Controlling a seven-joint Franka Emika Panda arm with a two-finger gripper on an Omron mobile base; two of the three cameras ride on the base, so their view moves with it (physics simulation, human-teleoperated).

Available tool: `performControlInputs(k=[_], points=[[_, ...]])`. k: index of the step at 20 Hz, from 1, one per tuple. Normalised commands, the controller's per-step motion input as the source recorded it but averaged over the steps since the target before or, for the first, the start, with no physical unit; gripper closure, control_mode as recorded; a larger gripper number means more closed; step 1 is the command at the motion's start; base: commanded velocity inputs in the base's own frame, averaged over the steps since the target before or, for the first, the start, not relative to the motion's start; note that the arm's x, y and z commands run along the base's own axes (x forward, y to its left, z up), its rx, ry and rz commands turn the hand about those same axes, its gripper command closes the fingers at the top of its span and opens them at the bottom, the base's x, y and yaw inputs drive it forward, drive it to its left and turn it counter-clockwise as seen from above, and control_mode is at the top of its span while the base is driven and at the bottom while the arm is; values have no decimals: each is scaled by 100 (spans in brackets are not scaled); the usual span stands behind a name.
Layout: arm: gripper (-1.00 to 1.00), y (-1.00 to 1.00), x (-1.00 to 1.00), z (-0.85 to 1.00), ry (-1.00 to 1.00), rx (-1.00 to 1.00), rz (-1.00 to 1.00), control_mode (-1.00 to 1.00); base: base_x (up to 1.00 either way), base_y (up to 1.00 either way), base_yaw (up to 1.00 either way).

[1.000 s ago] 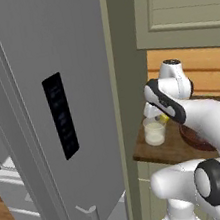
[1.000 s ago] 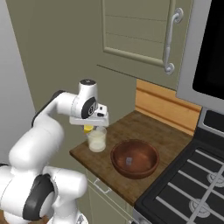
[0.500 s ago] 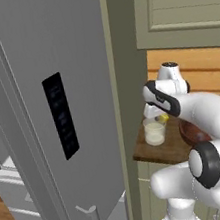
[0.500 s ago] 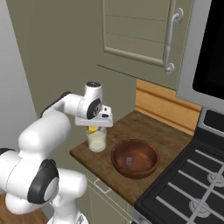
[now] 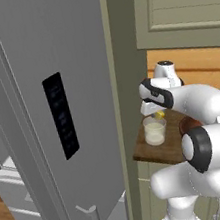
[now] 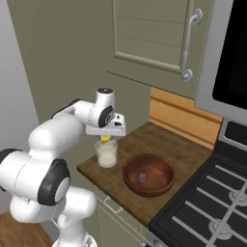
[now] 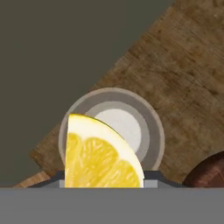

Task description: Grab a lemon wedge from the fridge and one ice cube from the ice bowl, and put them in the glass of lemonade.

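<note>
Lowered lemon wedge [image 7: 98, 155] seemingly overlaps glass of lemonade [image 7: 151, 131].

Fridge [image 5: 49, 66]: matt grey brushed metal, with a glossy black panel [image 5: 61, 116].
Desk [image 6: 159, 144]: dark, grainy wood, rough-looking.
Ice bowl [image 6: 148, 174]: smooth reddish-brown, slight sheen.
Glass of lemonade [image 6: 107, 153]: clear, smooth glass.
Lemon wedge [image 7: 98, 153]: moist, glossy pulp, smooth rind.
Cabinet [image 6: 149, 34]: matt painted wood.
</note>
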Motion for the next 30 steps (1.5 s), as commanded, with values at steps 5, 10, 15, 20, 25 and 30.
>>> performControlInputs(k=[5,10,15,20,25,30], points=[[100,0,2,-17,0,0,0,-100,0,0,0],[100,0,25,-9,0,0,0,-100,0,0,0],[100,0,16,0,0,0,0,-100,0,0,0],[-100,0,0,0,0,0,0,-100,0,0,0],[-100,0,0,0,0,0,0,-100,0,0,0],[-100,0,0,0,0,0,0,-100,0,0,0]])
